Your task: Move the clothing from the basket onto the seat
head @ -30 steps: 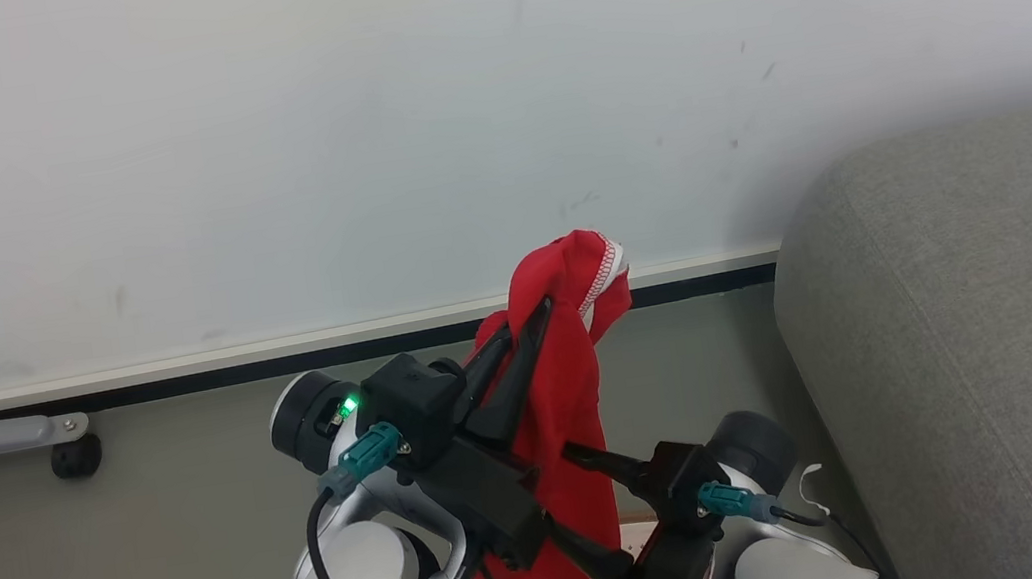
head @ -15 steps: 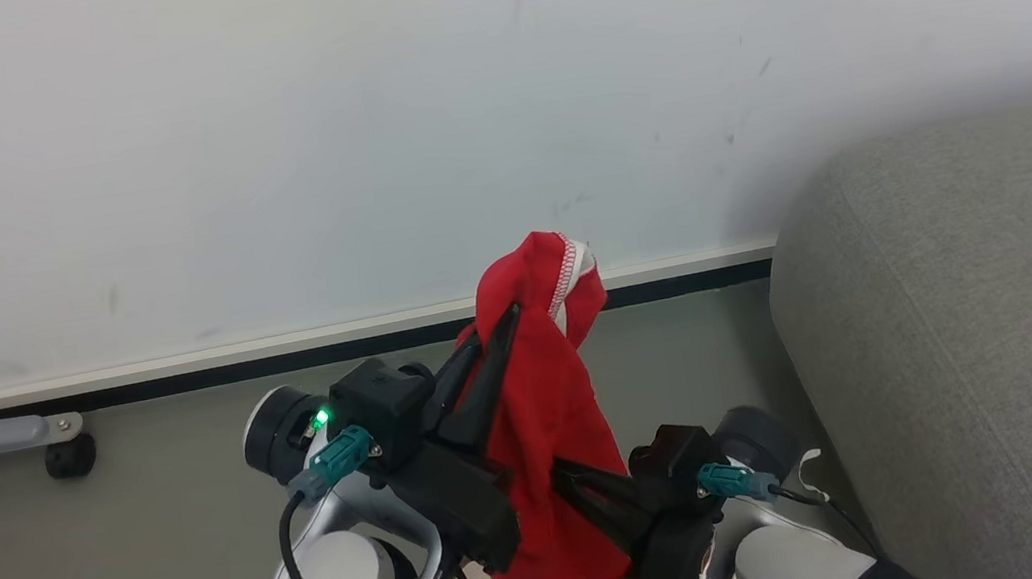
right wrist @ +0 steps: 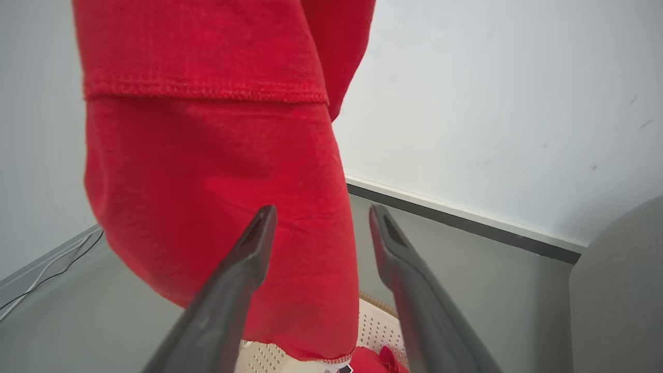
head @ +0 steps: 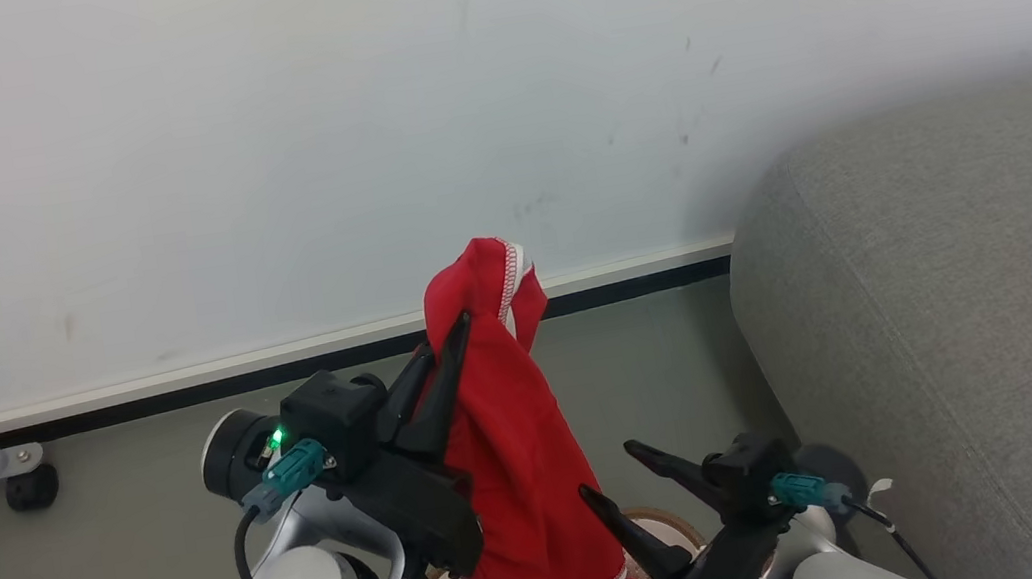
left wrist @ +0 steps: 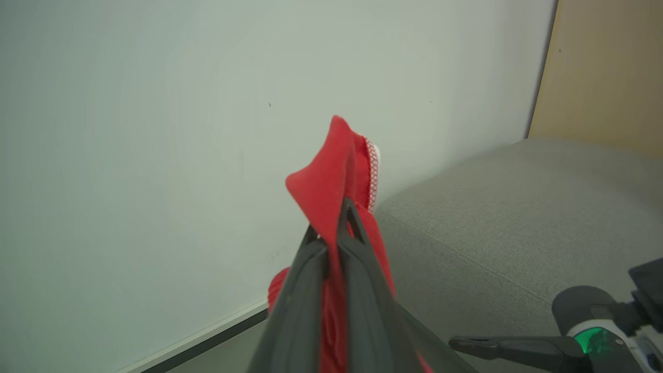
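Red garment (head: 509, 452): we are pinching it in left gripper (head: 447, 339), jaws closed; right gripper (head: 607, 469), jaws gaping, empty. Seat (head: 964, 317) right of jaws: we are favouring a high swing across.

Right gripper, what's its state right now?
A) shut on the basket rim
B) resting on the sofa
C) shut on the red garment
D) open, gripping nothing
D: in the right wrist view the right gripper has its fingers spread wide with nothing pinched between them; the garment hangs from the left gripper, which is shut on it.
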Robot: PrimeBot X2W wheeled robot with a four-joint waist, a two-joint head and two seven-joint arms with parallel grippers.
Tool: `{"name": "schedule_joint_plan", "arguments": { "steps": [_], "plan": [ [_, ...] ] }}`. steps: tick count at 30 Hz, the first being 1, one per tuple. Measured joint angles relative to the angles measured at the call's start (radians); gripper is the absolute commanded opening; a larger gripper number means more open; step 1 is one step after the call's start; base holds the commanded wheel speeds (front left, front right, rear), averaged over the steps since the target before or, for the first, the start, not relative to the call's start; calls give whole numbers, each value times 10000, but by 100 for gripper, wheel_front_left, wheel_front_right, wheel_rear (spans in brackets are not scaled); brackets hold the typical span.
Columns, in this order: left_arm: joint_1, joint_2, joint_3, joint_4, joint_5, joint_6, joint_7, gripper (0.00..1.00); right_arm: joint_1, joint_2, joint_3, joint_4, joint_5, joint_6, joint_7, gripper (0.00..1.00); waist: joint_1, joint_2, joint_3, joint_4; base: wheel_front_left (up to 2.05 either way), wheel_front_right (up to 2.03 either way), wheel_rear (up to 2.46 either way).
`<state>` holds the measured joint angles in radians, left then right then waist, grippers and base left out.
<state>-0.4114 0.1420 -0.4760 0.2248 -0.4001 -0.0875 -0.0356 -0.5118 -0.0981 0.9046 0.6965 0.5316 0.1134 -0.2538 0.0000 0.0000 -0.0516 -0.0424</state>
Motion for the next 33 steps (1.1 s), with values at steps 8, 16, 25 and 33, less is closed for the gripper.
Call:
{"name": "schedule_joint_plan", "arguments": {
  "steps": [8, 16, 25, 33],
  "plan": [
    [328, 159, 159, -25, -127, 182, 0, 0, 656, -616, -986, -991, 230, -612, 0, 100, 0, 0, -16, -328, 0, 0, 0],
    [539, 228, 314, -36, -188, 318, 0, 0, 1326, -1294, -1747, -2163, 188, -1250, -2, 100, 0, 0, -6, -643, 0, 0, 0],
    [560, 274, 410, 8, -211, 401, -2, 0, 2352, -2119, -2600, -3657, -123, -1902, -2, 100, 0, 0, 29, -983, 0, 0, 0],
    [562, 328, 449, 207, -215, 433, -2, 0, 2924, -2533, -3252, -4752, -332, -2115, -4, 100, 0, 0, 75, -1033, 0, 0, 0]
  ]
}}
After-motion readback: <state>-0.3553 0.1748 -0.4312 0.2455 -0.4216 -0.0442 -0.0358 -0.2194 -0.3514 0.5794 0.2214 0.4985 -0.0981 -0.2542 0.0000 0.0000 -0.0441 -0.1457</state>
